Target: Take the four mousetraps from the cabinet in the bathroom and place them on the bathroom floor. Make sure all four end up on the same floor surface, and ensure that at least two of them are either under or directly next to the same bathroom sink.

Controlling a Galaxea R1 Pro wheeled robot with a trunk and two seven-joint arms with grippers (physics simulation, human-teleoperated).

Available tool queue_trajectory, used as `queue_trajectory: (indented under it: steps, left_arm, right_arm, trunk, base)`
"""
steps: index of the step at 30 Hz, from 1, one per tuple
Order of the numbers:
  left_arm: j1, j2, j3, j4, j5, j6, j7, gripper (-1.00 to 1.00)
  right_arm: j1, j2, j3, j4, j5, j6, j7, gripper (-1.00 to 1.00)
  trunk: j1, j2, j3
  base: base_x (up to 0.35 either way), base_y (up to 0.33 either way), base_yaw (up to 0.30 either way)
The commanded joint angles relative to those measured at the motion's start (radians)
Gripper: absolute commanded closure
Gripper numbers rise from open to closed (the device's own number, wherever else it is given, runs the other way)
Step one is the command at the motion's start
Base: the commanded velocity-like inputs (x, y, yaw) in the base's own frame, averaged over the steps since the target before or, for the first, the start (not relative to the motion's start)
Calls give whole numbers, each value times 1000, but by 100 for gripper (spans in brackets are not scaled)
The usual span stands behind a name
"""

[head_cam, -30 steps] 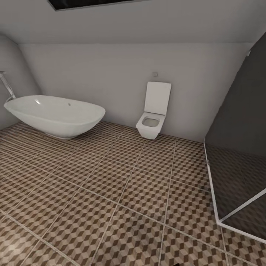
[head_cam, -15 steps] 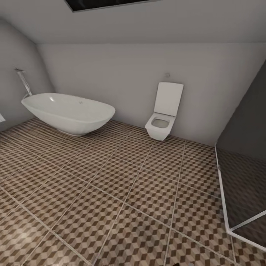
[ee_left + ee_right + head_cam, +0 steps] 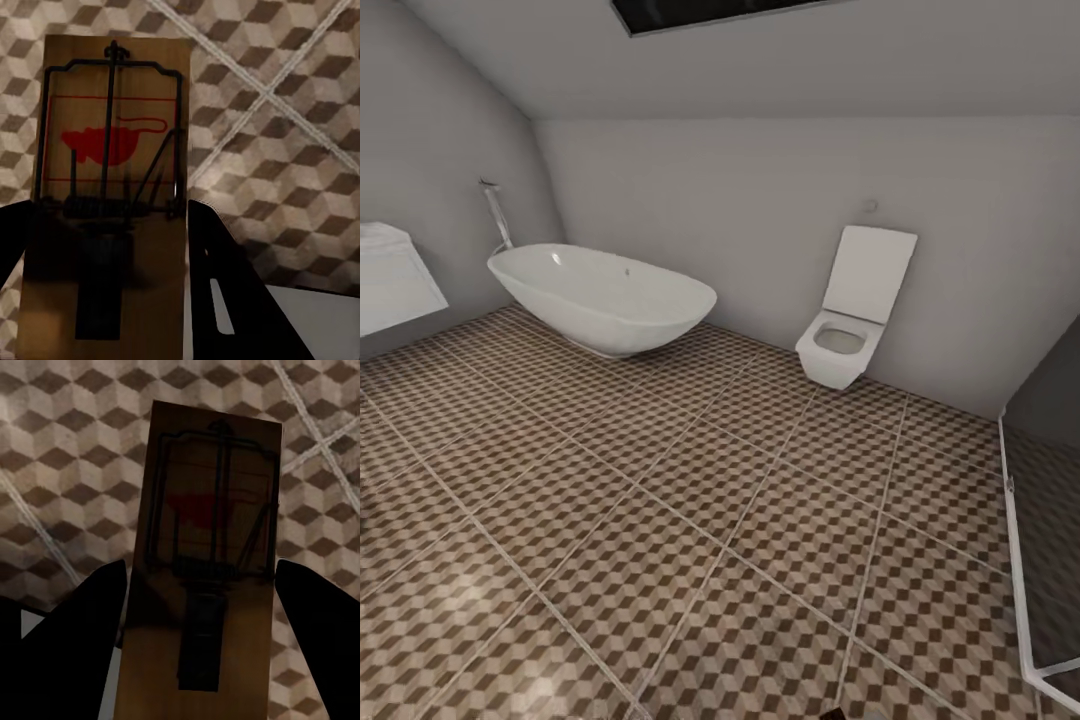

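1. Left wrist view: a mousetrap [image 3: 112, 187], brown board with black wire bar and a red mouse print, sits between the dark fingers [image 3: 225, 292] of the left gripper [image 3: 105, 289], pinched at its near end, held above the bathroom floor [image 3: 300, 112]
2. Right wrist view: a second mousetrap [image 3: 206, 562] (darker, in shadow) is held the same way, the right gripper [image 3: 202, 637] with a finger [image 3: 319, 622] on each long side, over the cube-pattern tiles
3. Head view: the floor [image 3: 690, 520] runs to the far wall; the sink [image 3: 395, 275] shows at the left edge, white, wall-hung
4. White oval bathtub [image 3: 600, 298] beside it, white toilet [image 3: 855, 305] further right, dark glass panel [image 3: 1050, 500] at the right edge
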Motion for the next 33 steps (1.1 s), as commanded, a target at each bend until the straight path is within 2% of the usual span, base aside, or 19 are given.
queue_trajectory:
  steps: [1, 33]
  left_arm:
    - [0, 1, -8, -2, 1, 0, 7, 100]
    - [0, 1, -8, -2, 1, 1, 7, 100]
  right_arm:
    - [0, 0, 0, 0, 10, -2, -5, 100]
    - [0, 0, 0, 0, 11, -2, -5, 100]
  trunk:
    - [0, 0, -1]
    - [0, 0, -1]
  base:
    - [0, 0, 287]
    - [0, 0, 287]
